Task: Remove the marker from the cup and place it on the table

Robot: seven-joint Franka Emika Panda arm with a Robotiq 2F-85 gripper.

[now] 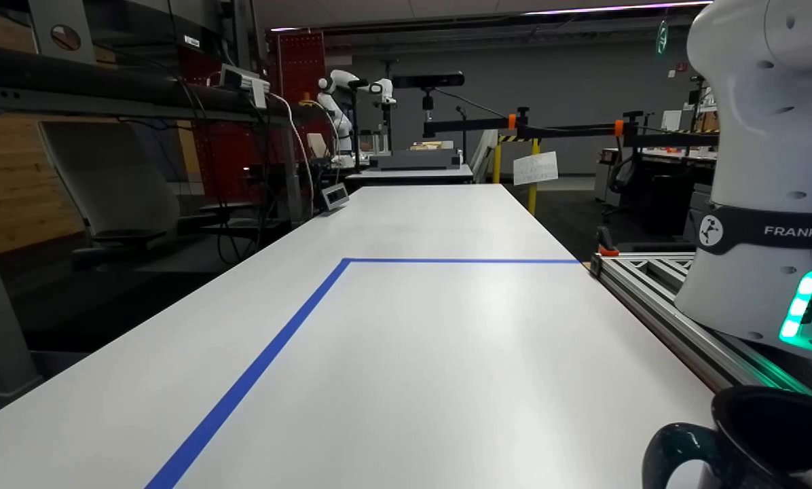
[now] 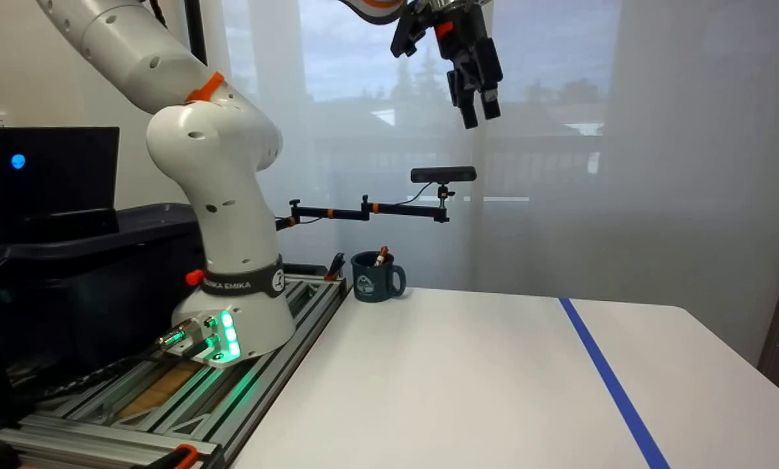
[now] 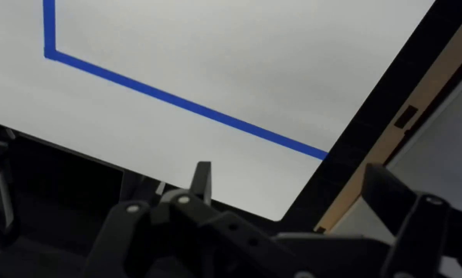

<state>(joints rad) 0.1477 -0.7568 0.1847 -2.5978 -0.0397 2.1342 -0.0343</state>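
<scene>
Hanging higher than the dark green mug (image 2: 374, 279) and well apart from it, the black gripper (image 2: 481, 120) has its 2 fingers (image 3: 201, 178) spread wide, holding nothing. The marker (image 2: 382, 255), with its reddish-brown end up, leans inside the mug and pokes above the rim. Beneath the mug is the white table (image 2: 494, 371); near the mug stands the arm's base (image 2: 260, 326); well apart from the mug runs blue tape (image 2: 613, 384).

Free air lies from my spread fingers (image 2: 469, 116) down to the table (image 2: 494, 378); the mug (image 2: 371, 279) walls in all but the marker's (image 2: 382, 254) top, its handle (image 2: 400, 281) juts sideways, and in an exterior view a camera arm (image 2: 404, 210) stretches above and behind
</scene>
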